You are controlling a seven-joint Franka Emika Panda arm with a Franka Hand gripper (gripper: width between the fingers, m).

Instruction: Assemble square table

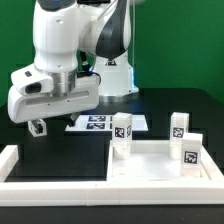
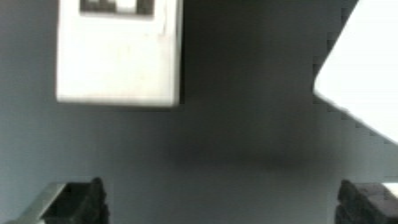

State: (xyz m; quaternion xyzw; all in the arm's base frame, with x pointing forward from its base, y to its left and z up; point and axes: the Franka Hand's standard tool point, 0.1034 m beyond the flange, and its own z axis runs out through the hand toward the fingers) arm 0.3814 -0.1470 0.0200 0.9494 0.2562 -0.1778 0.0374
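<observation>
The square table's white panel (image 1: 150, 165) lies at the exterior view's right. Three white tagged legs stand upright at its corners: one at the back left (image 1: 122, 130), one at the back (image 1: 178, 125), one at the right (image 1: 190, 150). My gripper (image 1: 38, 122) hangs low over the dark table, left of the panel. In the wrist view its jaws (image 2: 222, 205) are open with only bare dark table between the fingertips (image 2: 75, 205). A white oblong leg (image 2: 121, 50) with a dark tag lies flat ahead of the fingers, apart from them. A white corner (image 2: 365, 85) shows at one side; I cannot tell what it belongs to.
The marker board (image 1: 100, 122) lies flat behind the gripper, left of the panel. Long white border rails run along the exterior view's left (image 1: 10, 160) and front (image 1: 90, 192). A green wall stands behind the arm's base (image 1: 115, 75).
</observation>
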